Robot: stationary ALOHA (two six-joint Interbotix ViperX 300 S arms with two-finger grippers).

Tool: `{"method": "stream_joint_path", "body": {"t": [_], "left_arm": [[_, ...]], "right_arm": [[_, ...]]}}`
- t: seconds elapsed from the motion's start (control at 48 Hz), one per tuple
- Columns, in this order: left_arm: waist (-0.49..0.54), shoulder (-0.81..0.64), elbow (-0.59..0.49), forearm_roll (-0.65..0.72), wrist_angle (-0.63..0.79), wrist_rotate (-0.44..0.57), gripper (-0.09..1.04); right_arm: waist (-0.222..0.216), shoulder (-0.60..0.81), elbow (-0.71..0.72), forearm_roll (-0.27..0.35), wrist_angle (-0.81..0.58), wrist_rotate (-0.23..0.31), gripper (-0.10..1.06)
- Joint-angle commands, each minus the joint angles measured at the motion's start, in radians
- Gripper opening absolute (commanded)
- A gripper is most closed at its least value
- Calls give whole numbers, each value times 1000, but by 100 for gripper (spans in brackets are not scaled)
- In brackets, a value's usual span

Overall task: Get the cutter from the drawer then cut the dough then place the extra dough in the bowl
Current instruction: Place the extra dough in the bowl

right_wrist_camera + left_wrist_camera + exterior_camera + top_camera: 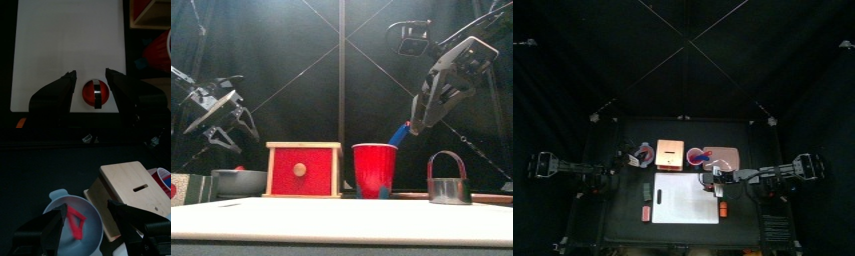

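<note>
Both grippers spread wide. Left gripper above bowl, red dough scrap lying inside; right gripper over board; cutter beside cup. Final step looks done; next, raise left arm clear.

left arm: black | right arm: black | right gripper: grey shell, pale cross-plate
</note>
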Motion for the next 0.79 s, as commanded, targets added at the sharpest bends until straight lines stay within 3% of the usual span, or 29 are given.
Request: {"method": "stream_joint_path", "body": {"t": [0.021, 0.188, 0.375, 0.479, 0.583, 0.792], "left_arm": [[0, -11, -12, 75, -6, -2, 98], [-28, -21, -17, 307, -5, -6, 98], [-193, -34, -66, 673, -11, -15, 98], [-235, -34, -84, 818, -20, -20, 98], [-241, -34, -89, 859, -34, -31, 98], [-239, -28, -75, 856, -35, -46, 98]], "right_arm": [[5, -23, -25, -3, -17, -2, 86], [-3, -64, -20, -26, -147, -6, 86], [-3, -147, 43, -54, -512, -5, 86], [-6, -167, 97, -63, -681, -15, 86], [-26, -160, 123, -77, -747, -6, 86], [-35, -149, 135, -69, -749, -3, 86]]}}
